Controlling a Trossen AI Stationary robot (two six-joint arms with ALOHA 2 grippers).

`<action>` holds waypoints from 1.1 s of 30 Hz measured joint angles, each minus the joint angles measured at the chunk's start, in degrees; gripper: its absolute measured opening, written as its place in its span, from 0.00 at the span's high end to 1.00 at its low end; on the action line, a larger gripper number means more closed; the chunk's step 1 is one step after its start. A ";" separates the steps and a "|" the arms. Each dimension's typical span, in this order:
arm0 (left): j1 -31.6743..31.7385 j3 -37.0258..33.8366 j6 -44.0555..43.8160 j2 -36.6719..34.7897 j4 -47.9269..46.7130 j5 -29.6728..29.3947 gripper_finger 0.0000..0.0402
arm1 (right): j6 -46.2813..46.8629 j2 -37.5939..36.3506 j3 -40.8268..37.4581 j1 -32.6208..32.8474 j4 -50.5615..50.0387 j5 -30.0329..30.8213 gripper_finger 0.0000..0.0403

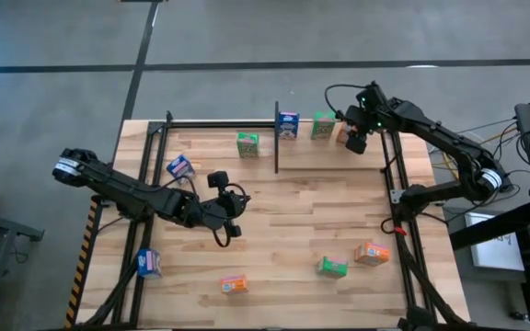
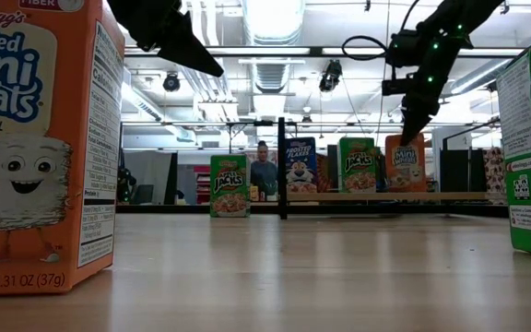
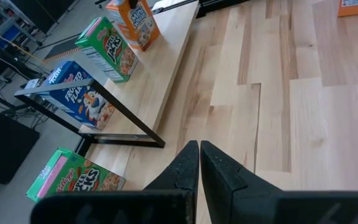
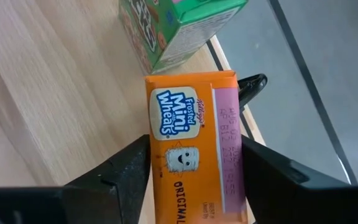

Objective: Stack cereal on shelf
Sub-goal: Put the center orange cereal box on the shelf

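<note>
On the wooden table, the shelf runs along the far edge. The right hand sits spread around an orange cereal box at its right end, beside a green box. The left hand, pressed together, hovers mid-table.

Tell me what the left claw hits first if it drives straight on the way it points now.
Probably bare tabletop: the shut left claw points down at open boards beside the shelf. Depth is hard to judge.

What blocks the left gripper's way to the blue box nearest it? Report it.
Nothing visible does. The left gripper is shut above bare tabletop, and the blue box lies back by the left rail with open wood between.
</note>
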 joint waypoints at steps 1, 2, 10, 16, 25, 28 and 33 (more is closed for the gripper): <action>0.00 0.00 0.00 0.00 0.00 0.00 1.00 | 0.00 -0.07 0.00 0.00 -0.02 0.06 0.46; 0.00 0.00 0.00 0.00 0.00 0.00 1.00 | 0.03 -0.14 0.16 0.00 -0.28 0.07 0.46; 0.00 0.00 0.00 0.00 0.00 0.00 1.00 | 4.07 -0.25 6.52 0.02 -5.00 0.13 0.44; 0.00 0.00 -0.02 0.00 0.00 0.00 1.00 | 11.06 -0.57 10.70 1.94 -9.11 -0.12 0.49; 0.00 0.00 -0.02 0.00 0.00 0.02 1.00 | 26.64 -0.36 7.58 3.30 -6.10 0.61 0.79; 0.00 0.00 -0.02 0.02 0.00 0.02 1.00 | 30.52 -0.36 4.81 3.30 -2.63 2.72 0.93; -0.01 0.00 -0.02 0.02 0.00 0.07 1.00 | 31.92 -0.36 1.85 3.30 3.11 2.97 0.97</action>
